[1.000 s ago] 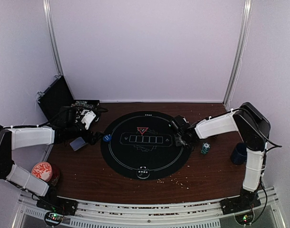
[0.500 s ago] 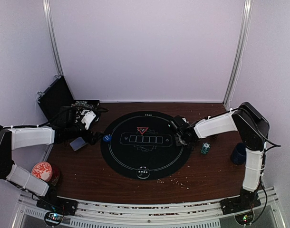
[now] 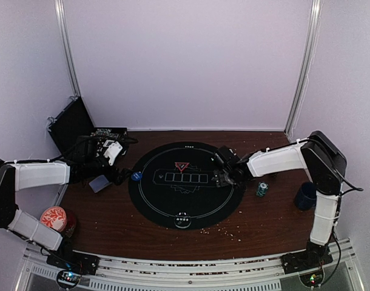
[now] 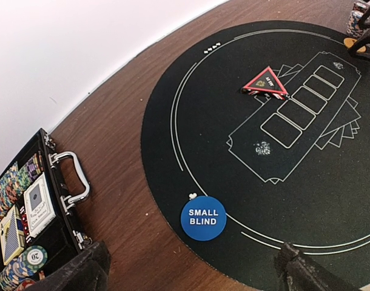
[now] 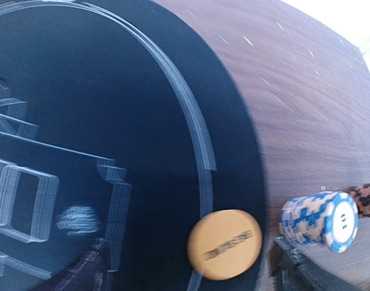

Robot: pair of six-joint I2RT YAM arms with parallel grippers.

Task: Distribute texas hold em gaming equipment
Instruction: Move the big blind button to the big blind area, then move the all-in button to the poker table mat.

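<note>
Orange button [image 5: 224, 244]: flat on the mat's rim, between the spread fingers of the empty right tool [image 5: 194, 273].
Chip stack [image 5: 321, 219]: just right of that tool.
Blue button [image 4: 203, 218]: ahead of the open, empty left tool [image 4: 191, 276].
Red triangle [image 4: 265, 83]: beyond it.
Apparently left: chips [image 4: 8, 188] and cards [image 4: 38, 203] in the case [image 4: 62, 200].
Setting: black mat [image 3: 191, 203], brown bench [image 3: 112, 224], pale walls [image 3: 185, 60].

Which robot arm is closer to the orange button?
Right. The right arm is right over the orange button; the left arm is across the mat, beside the blue button.

Blue mug [image 3: 305, 196], red-topped can [image 3: 53, 219], black case [image 3: 70, 126]
</note>
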